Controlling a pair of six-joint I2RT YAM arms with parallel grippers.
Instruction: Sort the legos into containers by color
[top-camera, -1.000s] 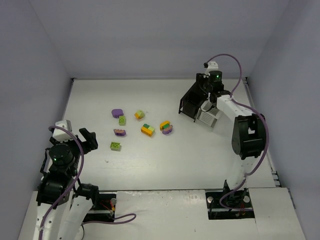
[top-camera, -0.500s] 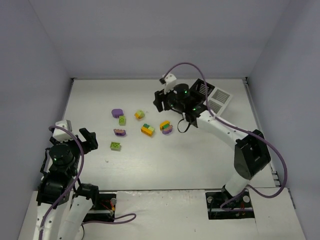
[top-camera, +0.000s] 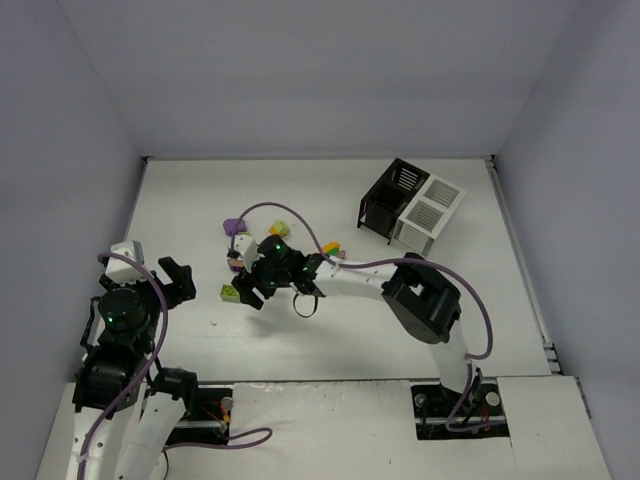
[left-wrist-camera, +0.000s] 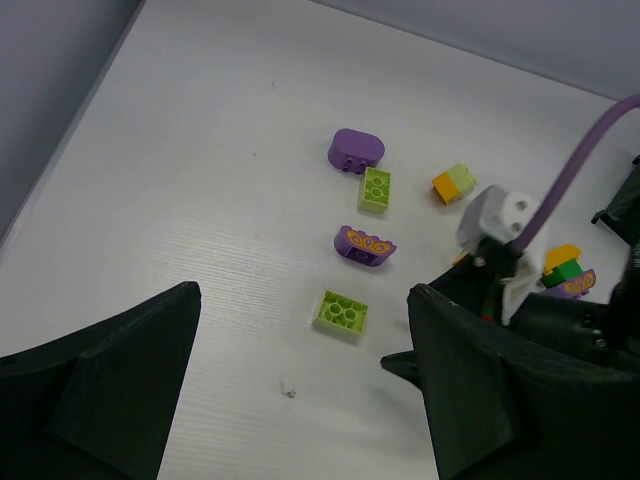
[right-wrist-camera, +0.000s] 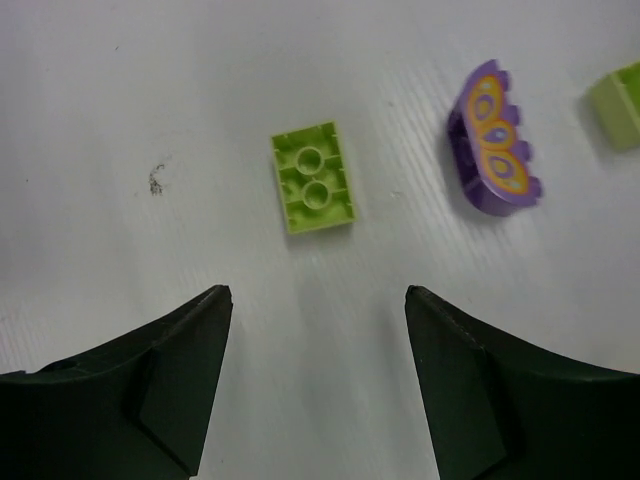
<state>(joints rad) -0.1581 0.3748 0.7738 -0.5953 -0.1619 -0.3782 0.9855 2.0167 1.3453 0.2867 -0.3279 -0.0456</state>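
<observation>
Right hand (right-wrist-camera: 317, 297), spread wide and empty, hangs over a flat lime-green brick (right-wrist-camera: 312, 178) showing two circles.

The right gripper (right-wrist-camera: 318, 310) has swung from the containers (top-camera: 372, 212) at the table's far right corner to above a lime green brick (right-wrist-camera: 313, 178), jaws wider.

- A robot lab's test cell: plain pale walls (top-camera: 300, 80) box in a white tabletop (top-camera: 350, 340) on three sides.
- The left arm (top-camera: 125, 330) and right arm (top-camera: 430, 300) are bolted along the bottom edge, with a purple cable (top-camera: 250, 436) trailing.
- The props are toy legos (top-camera: 231, 292) at centre left and slatted containers (top-camera: 410, 205) at upper right.
</observation>
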